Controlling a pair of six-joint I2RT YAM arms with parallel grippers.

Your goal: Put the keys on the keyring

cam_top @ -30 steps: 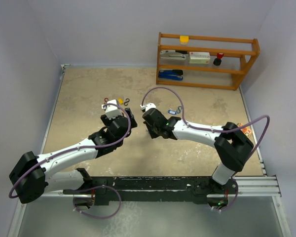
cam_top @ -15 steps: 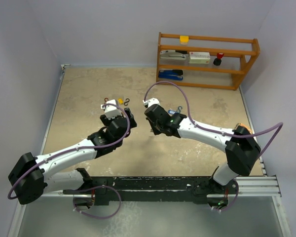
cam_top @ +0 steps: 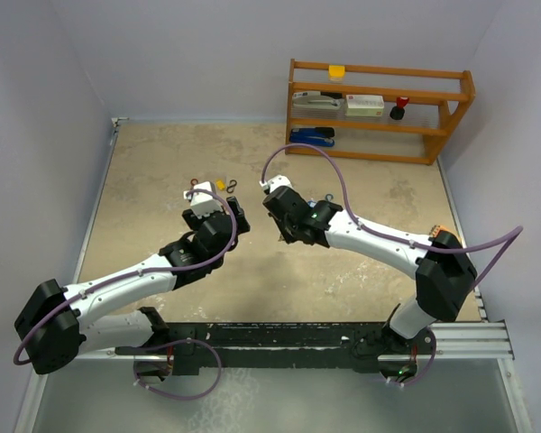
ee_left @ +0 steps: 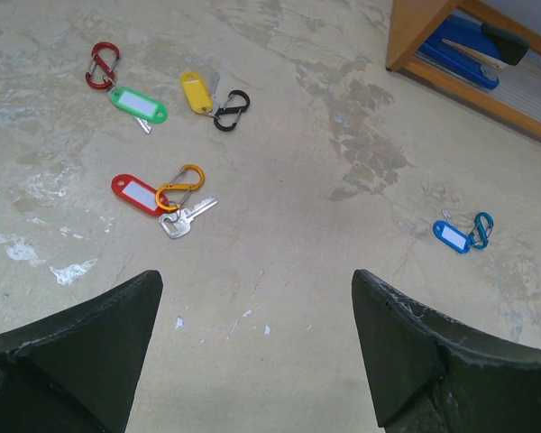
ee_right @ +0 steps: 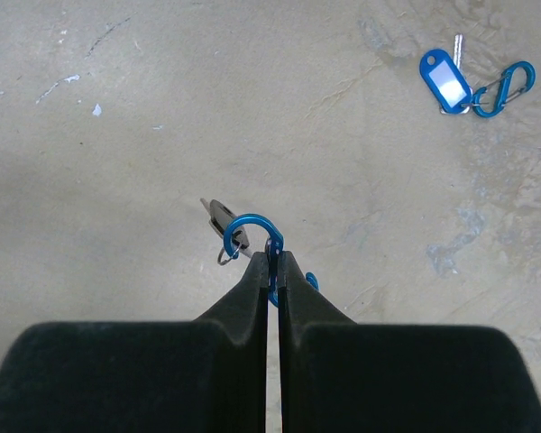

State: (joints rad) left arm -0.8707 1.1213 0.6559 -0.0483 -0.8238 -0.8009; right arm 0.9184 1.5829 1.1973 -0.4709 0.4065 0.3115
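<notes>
My right gripper [ee_right: 270, 262] is shut on a blue S-shaped clip [ee_right: 252, 221] and holds it above the table. A black-headed key [ee_right: 219, 215] hangs from the clip by a small ring. My left gripper [ee_left: 255, 280] is open and empty above bare table. Ahead of it lie a red-tagged key [ee_left: 137, 194] with an orange clip, a green-tagged key [ee_left: 137, 104] with a red clip, a yellow-tagged key [ee_left: 198, 90] with a black clip, and a blue-tagged key [ee_left: 453, 236] with a blue clip. In the top view the two grippers [cam_top: 238, 218] [cam_top: 279, 231] are side by side mid-table.
A wooden shelf [cam_top: 379, 108] stands at the back right with a blue stapler [ee_left: 469, 45] on its lowest level. The blue-tagged key also shows in the right wrist view [ee_right: 446, 81], far right. Grey walls close the table's left and back sides.
My right arm has lifted and shifted its gripper slightly away and to the right, still holding the blue clip. The left arm has barely moved.
</notes>
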